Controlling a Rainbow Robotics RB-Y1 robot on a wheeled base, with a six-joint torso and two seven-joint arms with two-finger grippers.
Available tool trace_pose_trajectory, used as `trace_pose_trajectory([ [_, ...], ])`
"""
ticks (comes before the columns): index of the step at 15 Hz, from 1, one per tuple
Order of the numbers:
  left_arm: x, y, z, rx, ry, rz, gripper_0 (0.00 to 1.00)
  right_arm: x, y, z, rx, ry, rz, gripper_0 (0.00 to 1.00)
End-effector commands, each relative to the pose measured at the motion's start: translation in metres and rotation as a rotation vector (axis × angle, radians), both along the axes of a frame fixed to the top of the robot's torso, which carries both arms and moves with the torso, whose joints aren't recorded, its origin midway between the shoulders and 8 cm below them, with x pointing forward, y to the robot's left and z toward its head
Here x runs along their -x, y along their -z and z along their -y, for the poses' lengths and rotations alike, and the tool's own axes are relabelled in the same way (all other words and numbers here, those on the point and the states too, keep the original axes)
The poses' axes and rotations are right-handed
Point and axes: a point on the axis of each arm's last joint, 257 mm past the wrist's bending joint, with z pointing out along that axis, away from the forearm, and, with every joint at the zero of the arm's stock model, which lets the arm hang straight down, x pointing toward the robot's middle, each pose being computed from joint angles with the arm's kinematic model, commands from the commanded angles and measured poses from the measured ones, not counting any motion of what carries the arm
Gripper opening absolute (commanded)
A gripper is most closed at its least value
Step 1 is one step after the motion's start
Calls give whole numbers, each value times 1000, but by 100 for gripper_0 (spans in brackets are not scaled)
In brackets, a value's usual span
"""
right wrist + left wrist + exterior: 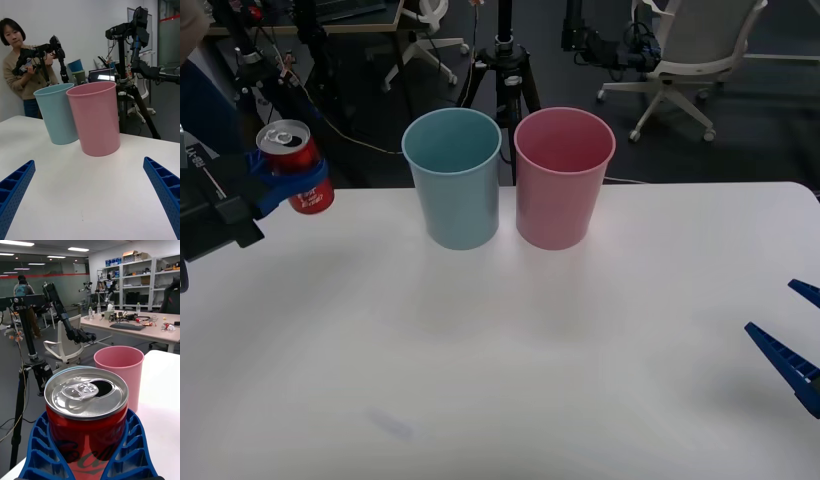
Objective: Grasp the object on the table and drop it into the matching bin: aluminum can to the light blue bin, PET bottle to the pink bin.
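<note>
Front view: left pincer clamped on aluminum can, seemingly lifted; next carry rightward over light blue bin; right pincer apart, idle.

Left gripper clasps the aluminum can left of the light blue bin.

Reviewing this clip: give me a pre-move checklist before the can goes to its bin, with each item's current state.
1. Left gripper shut on the aluminum can: ok.
2. Can upright, lifted off the table: ok.
3. Can over the light blue bin: not ok, it is off to the bin's left.
4. Light blue bin upright, mouth open: ok.
5. Pink bin apart from the can's path: ok.
6. Right gripper open, raised at the table's right edge: ok.
</note>
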Motion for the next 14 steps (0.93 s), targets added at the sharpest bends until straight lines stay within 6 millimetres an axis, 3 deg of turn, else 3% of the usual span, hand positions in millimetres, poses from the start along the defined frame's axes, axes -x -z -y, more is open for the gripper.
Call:
trace_pose_trajectory([
  [1, -10, -23, 18, 38, 37, -14, 0, 0, 0, 0, 0, 0, 0, 100],
  [6, -51, -34, 49, 26, 85, -24, 0, 0, 0, 0, 0, 0, 0, 100],
  [14, -105, -38, 118, 73, 123, -52, 0, 0, 0, 0, 0, 0, 0, 100],
])
